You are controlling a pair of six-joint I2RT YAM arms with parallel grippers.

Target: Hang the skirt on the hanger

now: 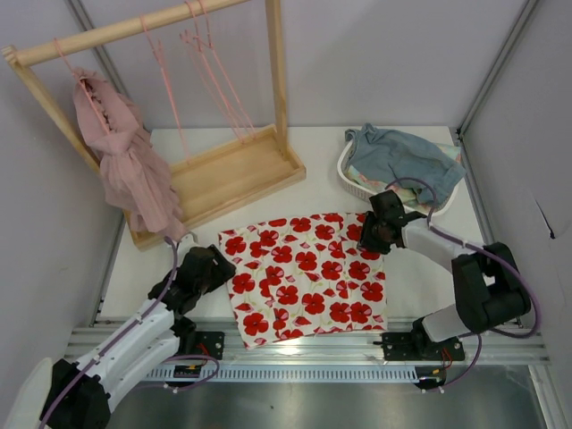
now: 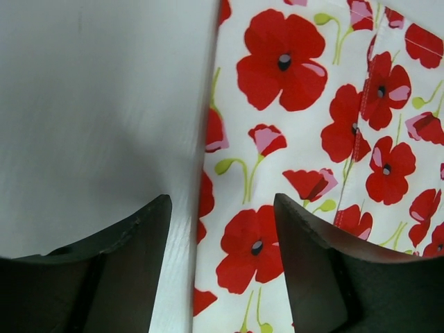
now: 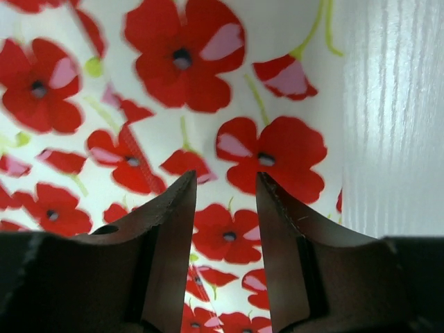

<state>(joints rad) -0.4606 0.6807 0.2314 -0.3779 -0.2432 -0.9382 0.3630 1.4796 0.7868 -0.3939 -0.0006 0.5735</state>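
Skirt (image 1: pixel 308 277): spread flat, print side up, on the bench (image 1: pixel 322 170) between the two arms, well apart from the hanger (image 1: pixel 164 85) up on the wooden rack (image 1: pixel 134 27). Looks thin, light and limp, so likely to sag, fold and slip off a thin wire unless held at two spread points. No stiffness to push against, and little risk of damage from a firm pinch. Best taken by pinching an edge at both sides, probably along the waist; waist edge not identifiable from these views.

Left end effector (image 1: pixel 213 265) at the skirt's left edge, jaws wide apart, gripping nothing. Right end effector (image 1: pixel 371 234) at the far right corner, jaws parted by a narrower gap, also gripping nothing.

Top view alone gives the whole layout: skirt outline, rack, several pink hangers, a dusty-pink garment (image 1: pixel 125 161) hanging there, a basket (image 1: pixel 350 179) holding blue-grey cloth (image 1: pixel 402 156). Left wrist view adds close detail: one finger (image 2: pixel 118 270) over bare bench, the other (image 2: pixel 333 277) over printed cloth, with the skirt's edge running between. Right wrist view puts both fingers (image 3: pixel 166 229) over the print, bare bench just to one side. Contact with the cloth: cannot tell in either wrist view.
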